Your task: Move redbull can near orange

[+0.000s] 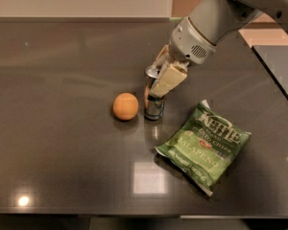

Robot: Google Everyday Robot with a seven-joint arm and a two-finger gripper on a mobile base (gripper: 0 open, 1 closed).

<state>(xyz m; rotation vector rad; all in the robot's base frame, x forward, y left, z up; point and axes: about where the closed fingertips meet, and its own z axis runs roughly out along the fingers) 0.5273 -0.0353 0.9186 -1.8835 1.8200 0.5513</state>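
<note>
The redbull can stands upright on the dark table, just right of the orange, with a narrow gap between them. My gripper comes down from the upper right and is opening around the can's upper part, its cream fingers covering most of the can's side. The can's silver rim shows at the fingers' left. The orange is a small round fruit, shorter than the can.
A green Kettle jalapeño chip bag lies flat to the right of the can, close to it. A second dark surface shows at the right edge. The table's front edge runs along the bottom.
</note>
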